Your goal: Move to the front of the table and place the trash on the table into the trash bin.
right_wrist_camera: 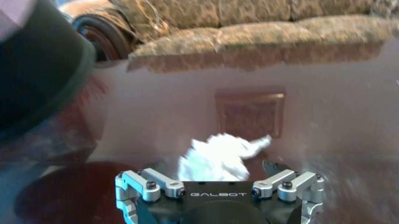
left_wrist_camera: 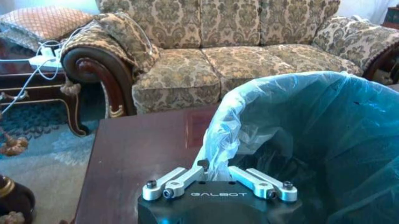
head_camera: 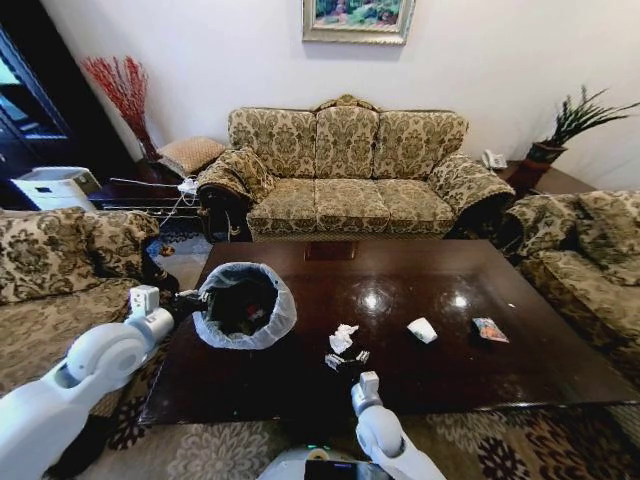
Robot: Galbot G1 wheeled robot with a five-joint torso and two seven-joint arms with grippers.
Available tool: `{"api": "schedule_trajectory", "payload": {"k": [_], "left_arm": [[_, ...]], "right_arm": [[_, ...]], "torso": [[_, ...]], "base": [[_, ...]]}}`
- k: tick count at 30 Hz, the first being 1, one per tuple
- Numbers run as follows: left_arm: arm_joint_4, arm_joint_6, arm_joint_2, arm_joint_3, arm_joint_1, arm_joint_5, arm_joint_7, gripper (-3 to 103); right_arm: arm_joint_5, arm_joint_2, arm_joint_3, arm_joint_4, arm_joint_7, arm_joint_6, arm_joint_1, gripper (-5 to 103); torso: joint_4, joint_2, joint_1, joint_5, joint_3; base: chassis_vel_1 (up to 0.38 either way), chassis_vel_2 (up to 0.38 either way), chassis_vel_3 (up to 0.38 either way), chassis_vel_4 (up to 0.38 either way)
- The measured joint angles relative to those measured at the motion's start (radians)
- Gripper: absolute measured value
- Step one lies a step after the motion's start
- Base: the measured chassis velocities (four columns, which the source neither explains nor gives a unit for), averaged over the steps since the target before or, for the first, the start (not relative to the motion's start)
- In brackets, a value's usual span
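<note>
The robot stands at the near edge of the table (head_camera: pixel 420 385), a dark glossy slab with sofas on three sides. The bin (head_camera: pixel 243 305) sits on the tabletop toward the robot's left, its pale bag folded over the rim and some dark bits inside. The left gripper (left_wrist_camera: pixel 215 175) is at the bin's near-left rim, its fingers pinched closed on a fold of the bag (left_wrist_camera: pixel 218 158).

The right gripper (right_wrist_camera: pixel 240 170) hovers low over the table just in front of the robot, its jaws spread wide. A crumpled white tissue (right_wrist_camera: pixel 218 156) lies on the wood right between the open fingers, at their tips, apparently not yet squeezed. From the head view that tissue (head_camera: pixel 343 338) rests just right of the bin, with the right gripper's open fingers beside it nearer the robot, just beyond the right arm's wrist (head_camera: pixel 368 385).

Farther to the right on the table lie another white wad (head_camera: pixel 422 330) and, well apart from it, a colourful wrapper (head_camera: pixel 490 329).
</note>
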Motion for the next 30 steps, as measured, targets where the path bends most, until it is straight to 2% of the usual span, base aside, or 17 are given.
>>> {"api": "schedule_trajectory", "payload": {"k": [3, 8, 9, 15, 19, 21, 22, 25, 28, 30], "left_arm": [[0.001, 0.000, -0.003, 0.004, -0.002, 0.000, 0.002, 1], [0.002, -0.003, -0.006, 0.008, -0.004, 0.003, 0.003, 1], [0.002, -0.003, -0.006, 0.008, -0.004, 0.003, 0.003, 1], [0.002, -0.010, -0.003, 0.008, -0.003, 0.004, 0.006, 1], [0.002, -0.011, -0.003, 0.008, -0.001, 0.004, 0.007, 1], [0.002, -0.011, -0.004, 0.007, 0.000, 0.004, 0.008, 1], [0.002, -0.011, -0.005, 0.007, 0.000, 0.004, 0.008, 1], [0.002, -0.011, -0.005, 0.007, 0.001, 0.005, 0.008, 1], [-0.001, -0.013, -0.004, 0.004, 0.003, 0.005, 0.008, 1], [-0.004, -0.014, -0.001, 0.002, 0.006, 0.005, 0.008, 1]], "right_arm": [[0.020, 0.001, 0.006, -0.034, -0.007, 0.000, 0.020, 102], [0.037, -0.008, 0.007, -0.063, -0.024, -0.003, 0.046, 88], [0.037, -0.008, 0.007, -0.063, -0.024, -0.003, 0.046, 88], [0.045, 0.002, -0.001, -0.099, -0.038, -0.010, 0.076, 68], [0.042, 0.010, -0.006, -0.103, -0.042, -0.011, 0.081, 60], [0.042, 0.011, -0.007, -0.104, -0.043, -0.011, 0.082, 60], [0.045, 0.012, -0.008, -0.104, -0.043, -0.012, 0.083, 47], [0.046, 0.012, -0.009, -0.104, -0.044, -0.013, 0.085, 44], [0.055, 0.011, -0.009, -0.104, -0.044, -0.017, 0.089, 32], [0.065, 0.010, -0.009, -0.103, -0.044, -0.023, 0.089, 28]], "torso": [[-0.0001, 0.000, 0.000, -0.0006, 0.000], [0.0000, 0.000, 0.000, -0.0013, 0.000], [0.0000, 0.000, 0.000, -0.0013, 0.000], [0.0000, 0.000, 0.000, -0.0006, 0.000], [0.0000, 0.000, 0.000, -0.0007, 0.000], [0.0000, 0.000, 0.000, -0.0007, 0.000], [0.0000, 0.000, 0.000, -0.0008, 0.000], [0.0001, 0.000, 0.000, -0.0007, 0.000], [0.0000, 0.000, 0.000, -0.0008, 0.000], [0.0000, 0.000, 0.000, -0.0008, 0.000]], "base": [[0.000, 0.000, 0.000, 0.000], [0.000, 0.000, 0.000, 0.000], [0.000, 0.000, 0.000, 0.000], [0.000, 0.000, 0.000, 0.000], [0.000, 0.000, 0.000, 0.000], [0.000, 0.000, 0.000, 0.000], [0.000, 0.000, 0.000, 0.000], [0.000, 0.000, 0.000, 0.000], [0.000, 0.000, 0.000, 0.000], [0.000, 0.000, 0.000, 0.000]]}}
